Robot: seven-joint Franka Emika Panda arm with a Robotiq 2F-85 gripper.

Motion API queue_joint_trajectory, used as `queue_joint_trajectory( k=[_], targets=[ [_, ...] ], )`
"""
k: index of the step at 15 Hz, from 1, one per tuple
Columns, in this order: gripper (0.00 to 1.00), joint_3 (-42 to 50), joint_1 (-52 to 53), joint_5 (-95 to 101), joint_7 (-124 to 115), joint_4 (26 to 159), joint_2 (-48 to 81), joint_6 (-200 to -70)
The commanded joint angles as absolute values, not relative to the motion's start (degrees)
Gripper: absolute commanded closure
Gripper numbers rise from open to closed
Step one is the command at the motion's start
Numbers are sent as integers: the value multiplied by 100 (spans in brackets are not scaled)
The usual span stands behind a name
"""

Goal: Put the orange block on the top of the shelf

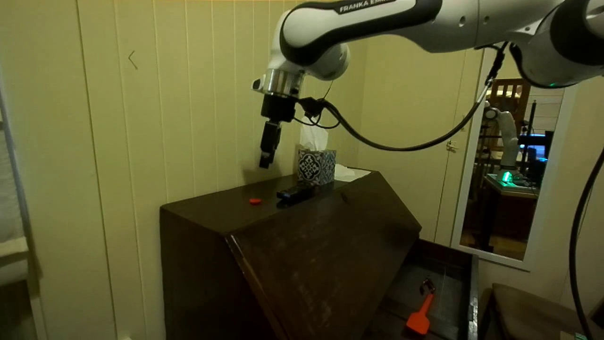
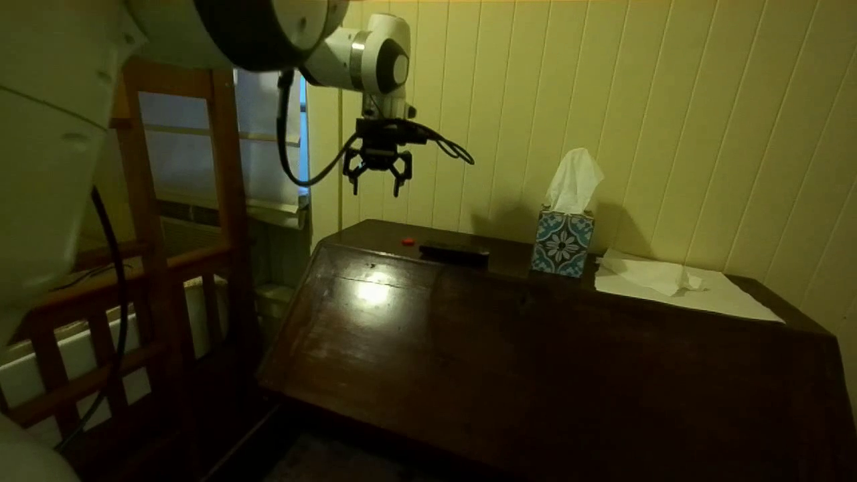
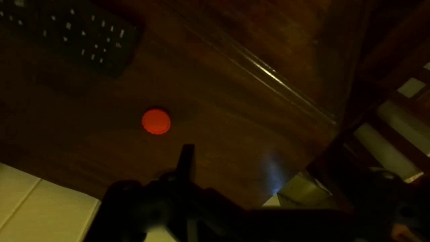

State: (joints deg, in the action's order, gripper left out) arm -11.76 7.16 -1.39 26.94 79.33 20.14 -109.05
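The orange block is a tiny, round, orange-red piece lying flat on top of the dark brown shelf. In an exterior view the orange block lies beside the black remote, near the left end of the shelf top. In the wrist view the orange block shows left of centre on the bare wood, apart from the fingers. My gripper hangs well above the shelf top, fingers down, spread apart with nothing between them. My gripper also shows in an exterior view, above the block.
A black remote lies next to the block. A patterned tissue box and white paper stand farther along the top. A panelled wall rises behind the shelf. A larger orange object lies in an open drawer below.
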Motion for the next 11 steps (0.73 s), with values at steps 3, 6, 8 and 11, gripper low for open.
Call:
queue_joint_trajectory(
  k=[3, 6, 8, 11],
  targets=[
    [0, -910, 356, -907, 1871, 9791, 235, -10888],
    [0, -622, 229, -1387, 1638, 10659, -471, -10910],
    [0, -577, 339, -1180, 1760, 10121, -52, -10783],
    [0, -427, 296, -1338, 1756, 10694, -492, -10779]
  ],
)
